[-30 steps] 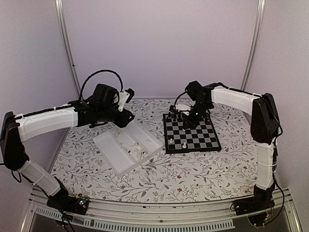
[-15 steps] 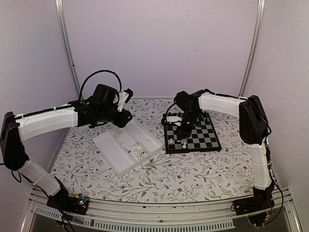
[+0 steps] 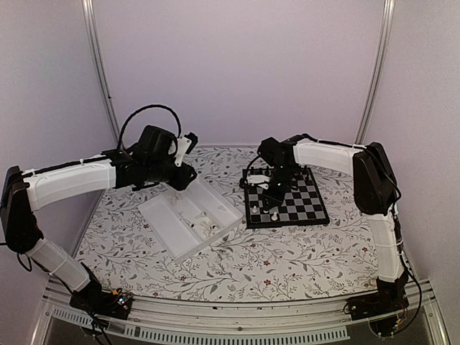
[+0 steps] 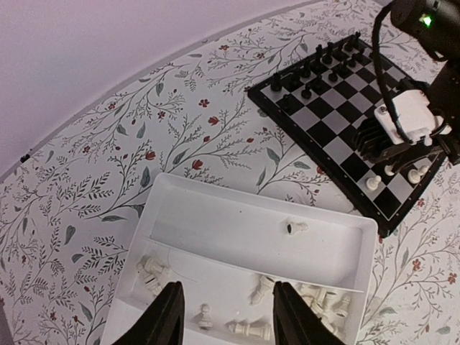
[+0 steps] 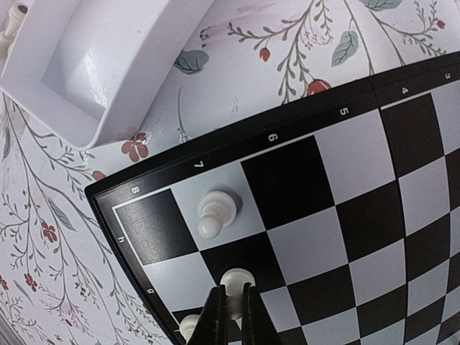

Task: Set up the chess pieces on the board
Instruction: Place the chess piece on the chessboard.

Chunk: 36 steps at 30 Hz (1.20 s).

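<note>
Your right gripper [image 5: 230, 305] is pinched shut on one white pawn [image 5: 234, 280], whose round base shows just beyond the fingertips. It sits over a dark square close to the corner of the board [image 5: 345, 194] that faces the white tray [image 5: 122, 65]. From the wrist view you cannot tell whether its base touches that square. A second white pawn [image 5: 214, 213] stands upright on the light square one step nearer that corner, and a third white piece [image 5: 188, 327] shows at the board's edge just beside the fingers. Seen from above, that arm reaches in over the board's left half. Your left gripper [image 4: 228, 316] hangs well off the board's left side, above the tray. Its jaws are partway apart and hold nothing. The other white chess pieces [image 4: 316, 298] lie mostly toppled in one long compartment of the tray, gathered most thickly at the end nearest the board. A lone piece [image 4: 295, 228] lies on its side in the neighbouring compartment. The black chessmen [image 4: 316, 68] stand in rows along the board's far edge. Board and tray both rest on the floral tabletop [image 3: 237, 266], near each other but apart.
</note>
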{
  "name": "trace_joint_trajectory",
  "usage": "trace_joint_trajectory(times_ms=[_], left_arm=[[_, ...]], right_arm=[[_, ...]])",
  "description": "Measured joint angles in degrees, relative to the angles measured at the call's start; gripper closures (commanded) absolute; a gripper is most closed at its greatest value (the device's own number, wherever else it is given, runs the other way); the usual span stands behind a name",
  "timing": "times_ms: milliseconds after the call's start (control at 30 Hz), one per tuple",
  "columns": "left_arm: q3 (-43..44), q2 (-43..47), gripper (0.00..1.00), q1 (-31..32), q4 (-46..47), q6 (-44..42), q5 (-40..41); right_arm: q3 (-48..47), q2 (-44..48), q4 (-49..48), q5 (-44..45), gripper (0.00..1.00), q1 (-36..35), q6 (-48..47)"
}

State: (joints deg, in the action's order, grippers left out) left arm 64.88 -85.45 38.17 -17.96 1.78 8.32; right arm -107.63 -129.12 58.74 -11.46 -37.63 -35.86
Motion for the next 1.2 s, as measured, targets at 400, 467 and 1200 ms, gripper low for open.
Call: trace_joint_trajectory(times_ms=[400, 467, 1200], left_arm=[[0.0, -0.3, 0.56, 0.0, -0.4, 0.0, 0.0], [0.0, -0.5, 0.56, 0.0, -0.4, 0.0, 0.0], [0.1, -3.1, 0.58, 0.0, -0.8, 0.0, -3.1]], right_arm=[[-0.1, -0.1, 0.0, 0.0, 0.92, 0.0, 0.2], [-0.4, -0.3, 0.0, 0.0, 0.92, -0.1, 0.2], [-6.6, 1.5, 1.3, -3.3, 0.47, 0.4, 3.5]])
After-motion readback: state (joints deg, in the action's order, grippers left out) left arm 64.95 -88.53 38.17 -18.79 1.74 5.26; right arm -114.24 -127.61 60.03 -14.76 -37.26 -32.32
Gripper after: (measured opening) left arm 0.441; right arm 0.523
